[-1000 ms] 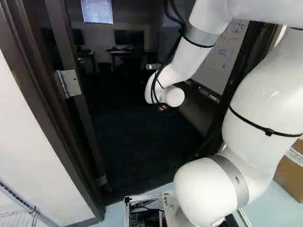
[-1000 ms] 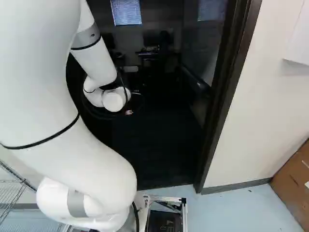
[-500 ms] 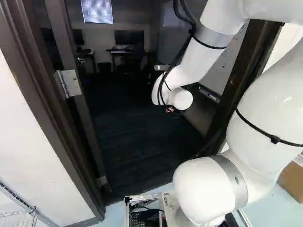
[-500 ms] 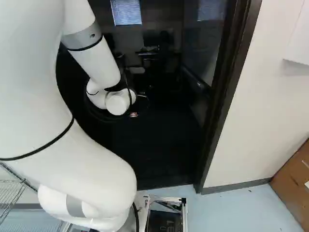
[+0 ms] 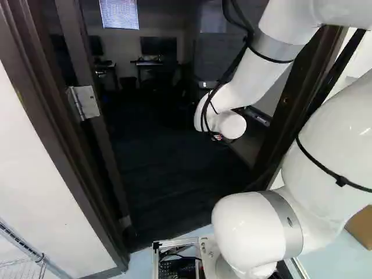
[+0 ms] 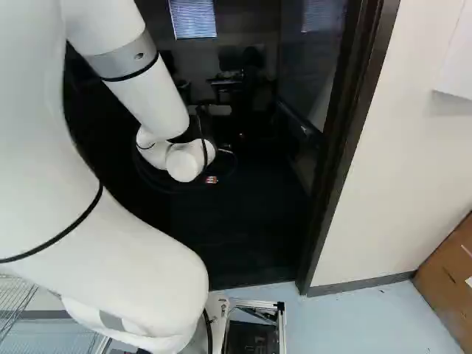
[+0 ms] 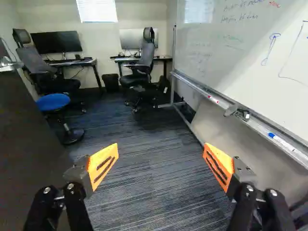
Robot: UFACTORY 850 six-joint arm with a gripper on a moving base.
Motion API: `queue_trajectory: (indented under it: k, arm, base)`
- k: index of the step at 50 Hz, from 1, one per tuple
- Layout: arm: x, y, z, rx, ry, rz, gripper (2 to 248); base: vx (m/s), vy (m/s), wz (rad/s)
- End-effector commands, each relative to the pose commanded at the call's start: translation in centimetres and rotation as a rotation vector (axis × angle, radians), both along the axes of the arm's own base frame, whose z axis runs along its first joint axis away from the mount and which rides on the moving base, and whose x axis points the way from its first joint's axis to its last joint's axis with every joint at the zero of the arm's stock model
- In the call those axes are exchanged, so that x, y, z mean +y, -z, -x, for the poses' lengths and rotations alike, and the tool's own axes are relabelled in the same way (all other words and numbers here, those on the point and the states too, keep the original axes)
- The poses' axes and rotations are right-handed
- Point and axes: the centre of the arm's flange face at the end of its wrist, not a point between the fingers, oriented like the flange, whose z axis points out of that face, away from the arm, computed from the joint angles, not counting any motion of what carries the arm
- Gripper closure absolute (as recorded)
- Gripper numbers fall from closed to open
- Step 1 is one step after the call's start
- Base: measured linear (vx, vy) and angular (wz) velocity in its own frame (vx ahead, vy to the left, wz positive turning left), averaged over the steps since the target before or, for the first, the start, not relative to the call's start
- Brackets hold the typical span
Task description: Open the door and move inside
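The gripper [image 5: 218, 138] hangs inside the doorway, past the arm's white wrist; its orange tips also show small in the right base view. In the wrist view the gripper [image 7: 161, 163] stands wide open, nothing between its orange pads. The dark door [image 5: 103, 136] stands swung inward at the left of the left base view, a metal hinge [image 5: 87, 102] on its edge. In the wrist view the door [image 7: 29, 144] rises beside the gripper, a silver handle [image 7: 8, 66] near its top. Gripper and door are apart. The door frame [image 6: 346, 147] borders the opening.
Dark carpet [image 7: 149, 192] lies beyond the threshold. A whiteboard [image 7: 245, 53] with a marker tray [image 7: 260, 127] lines one side. Farther in are a blue stool [image 7: 53, 102], desks and office chairs [image 7: 139, 67]. Cardboard boxes [image 6: 448, 284] stand outside the doorway.
The arm has swung rightward in both base views, carrying the gripper toward the whiteboard side and away from the door. The base and the door have not moved.
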Motion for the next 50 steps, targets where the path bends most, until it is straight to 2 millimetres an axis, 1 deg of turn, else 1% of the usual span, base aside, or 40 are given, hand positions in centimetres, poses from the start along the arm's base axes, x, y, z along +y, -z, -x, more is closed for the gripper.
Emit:
queue_trajectory:
  k: [12, 42, 50]
  arm:
    - [-0.74, 0.05, 0.75, -0.001, 0.021, 0.0, 3]
    - [-0.79, 0.05, 0.8, -0.001, 0.022, 0.0, 3]
    - [-0.79, 0.05, 0.8, -0.001, 0.022, 0.0, 3]
  base:
    - [0.0, 0.0, 0.0]
    - [0.0, 0.0, 0.001]
    - [0.08, 0.034, 0.018]
